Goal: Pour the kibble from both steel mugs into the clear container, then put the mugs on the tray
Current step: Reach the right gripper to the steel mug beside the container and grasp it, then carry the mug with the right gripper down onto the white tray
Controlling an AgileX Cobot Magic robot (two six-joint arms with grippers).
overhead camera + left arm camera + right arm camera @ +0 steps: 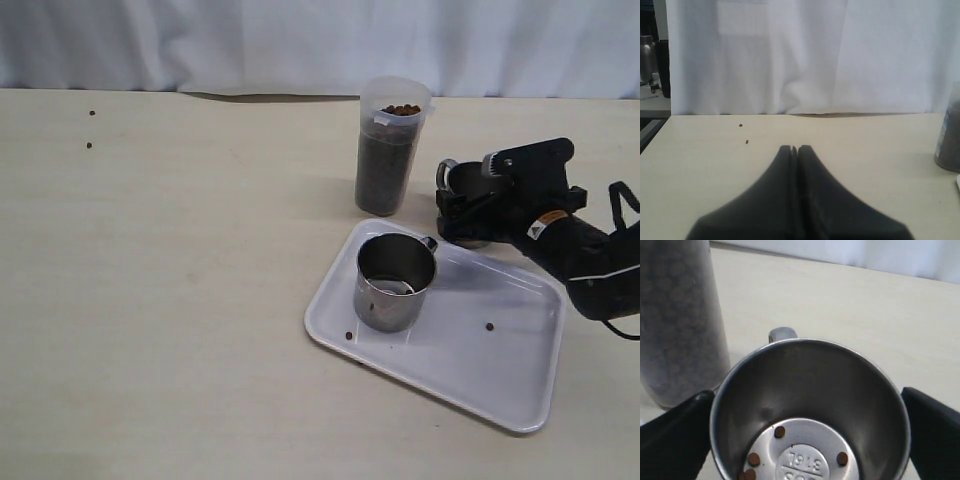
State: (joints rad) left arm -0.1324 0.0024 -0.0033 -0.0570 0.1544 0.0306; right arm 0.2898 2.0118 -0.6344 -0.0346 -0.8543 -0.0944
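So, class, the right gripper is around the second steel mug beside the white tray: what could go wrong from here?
The short shiny steel mug between the right gripper's open fingers has a few brown kibble pellets in it; tilting it could scatter them.
The tall clear plastic container, full of kibble, stands close beside that mug; a careless swing might knock it.
The other steel mug already occupies the flat white plastic tray; the two might collide.
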